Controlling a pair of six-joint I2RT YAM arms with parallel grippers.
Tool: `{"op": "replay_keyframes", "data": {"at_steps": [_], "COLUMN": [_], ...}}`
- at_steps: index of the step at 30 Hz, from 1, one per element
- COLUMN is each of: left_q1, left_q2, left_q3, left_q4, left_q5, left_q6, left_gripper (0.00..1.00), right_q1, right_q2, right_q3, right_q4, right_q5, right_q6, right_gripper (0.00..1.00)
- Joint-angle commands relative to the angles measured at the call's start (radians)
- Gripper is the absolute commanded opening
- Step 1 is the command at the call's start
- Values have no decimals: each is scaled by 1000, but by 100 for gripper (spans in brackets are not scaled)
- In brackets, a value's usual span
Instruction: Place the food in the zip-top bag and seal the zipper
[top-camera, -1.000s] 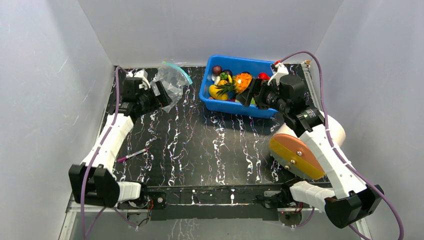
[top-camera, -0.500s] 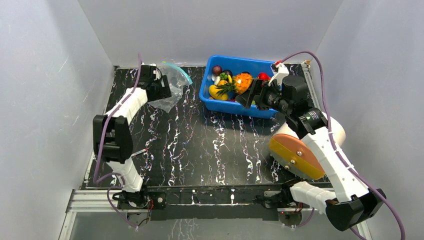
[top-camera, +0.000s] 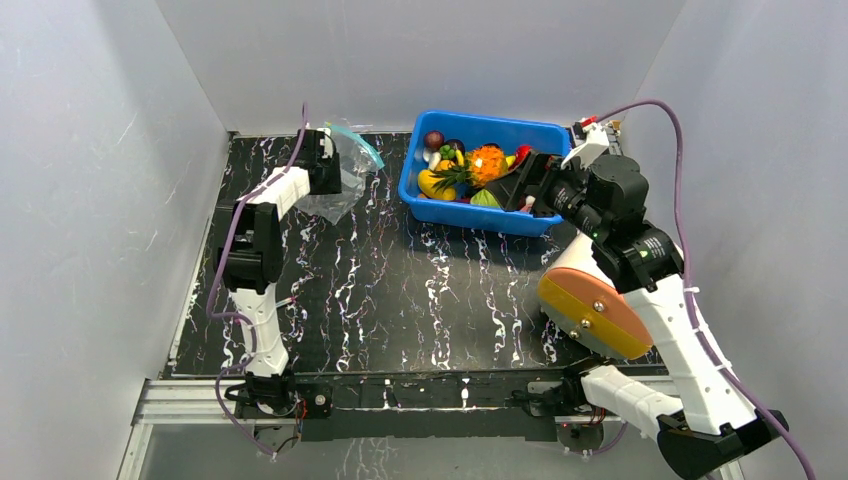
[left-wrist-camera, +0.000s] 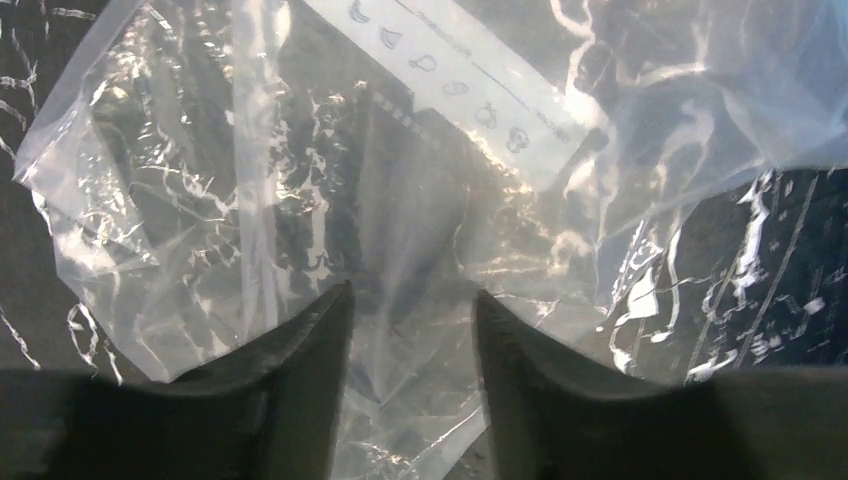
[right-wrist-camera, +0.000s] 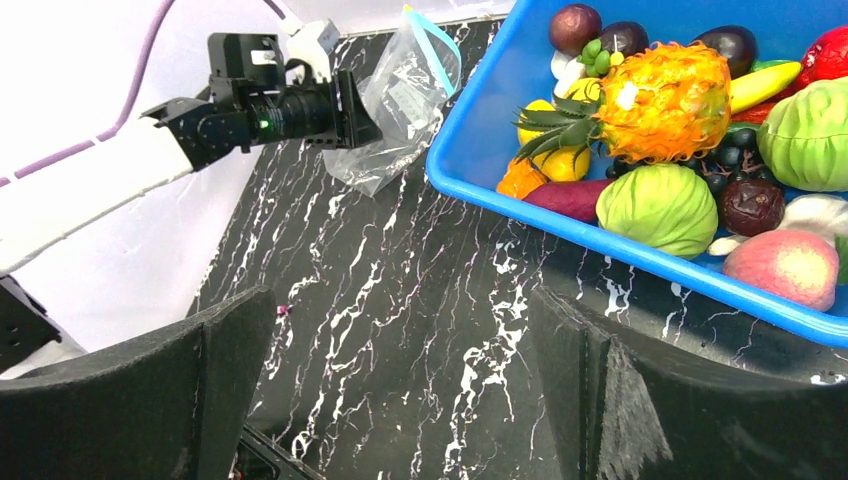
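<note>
Nearest, the right hand (right-wrist-camera: 400, 310) hovers over the dark marbled surface (top-camera: 400, 290), just short of the blue bin (right-wrist-camera: 600, 255). Its jaws are spread wide and it carries nothing. The food (top-camera: 470, 165) all lies in that bin: a pineapple (right-wrist-camera: 665, 100), two green cabbages (right-wrist-camera: 660, 205), a banana and smaller pieces. These look like hard, hollow plastic, so they are probably light and rigid but smooth and rounded. A cabbage is likely to squirt out of an off-centre pinch and wants a grip straight across its middle. The pineapple's bumpy body should offer better purchase.

Farther off, at the far left corner, the zip-top bag (left-wrist-camera: 200, 180) lies crumpled on the surface with nothing inside it. The left hand (left-wrist-camera: 412, 295) is partly open, its jaws straddling a fold of the clear film with a gap showing, so nothing is pinched yet. The film looks limp, slick and almost weightless, apt to slide or bunch. The zipper (right-wrist-camera: 437, 32) at the mouth is stiffer and seems the surer place to take hold.
</note>
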Motion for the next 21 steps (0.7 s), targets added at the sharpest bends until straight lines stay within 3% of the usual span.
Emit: {"op": "replay_keyframes", "data": {"at_steps": [1,4,6,21], "left_q1": [0,0,0,-73], "left_q2": [-11,-55,-108,-683], "left_q3": [24,-2,-42,-534], "left_q4": [0,-48,-65,-143], "left_q5": [57,106,121,242], "left_q6": [22,5,-11,-112], "left_gripper": [29,6,0,0], "right_q1": [-6,-5,-5,-6], "right_q2": [-34,-48,-55,-144], "right_q3": [4,-15,-22,-140], "right_q4": [48,34,15,-33], "right_q5": [25,22,23,2], "right_q6": [34,34,26,45], "right_gripper": [97,97,97,97]}}
